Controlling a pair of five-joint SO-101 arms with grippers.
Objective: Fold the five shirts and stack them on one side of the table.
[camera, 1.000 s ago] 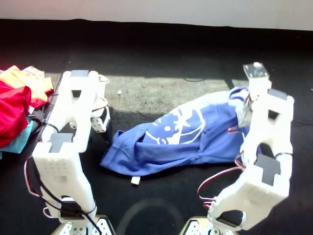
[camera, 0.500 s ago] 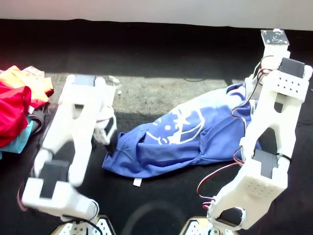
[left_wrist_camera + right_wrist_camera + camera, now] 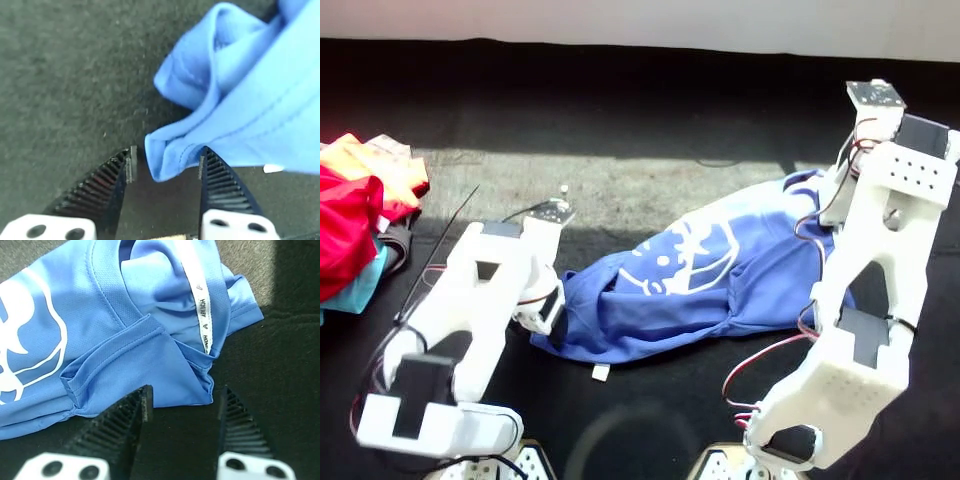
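Note:
A crumpled blue shirt point(image 3: 700, 270) with a white print lies across the middle of the black table. My left gripper point(image 3: 552, 312) sits at the shirt's near-left corner. In the left wrist view that gripper point(image 3: 166, 162) is open, and a hem corner of the blue shirt point(image 3: 240, 100) lies between its toothed fingers point(image 3: 220, 185). My right gripper point(image 3: 828, 208) hovers over the shirt's far-right end. In the right wrist view it point(image 3: 185, 400) is open just off the collar edge of the blue shirt point(image 3: 100, 315), with nothing between the fingers.
A loose pile of shirts lies at the table's left edge: red point(image 3: 345, 230), orange point(image 3: 380, 165) and teal point(image 3: 355, 285). A small white tag point(image 3: 599, 371) lies in front of the blue shirt. Red servo cables point(image 3: 760, 370) loop beside the right arm's base.
The left arm has swung down and inward, bringing its gripper onto the shirt's near-left corner. The right arm rose and stretched farther back over the shirt's right end.

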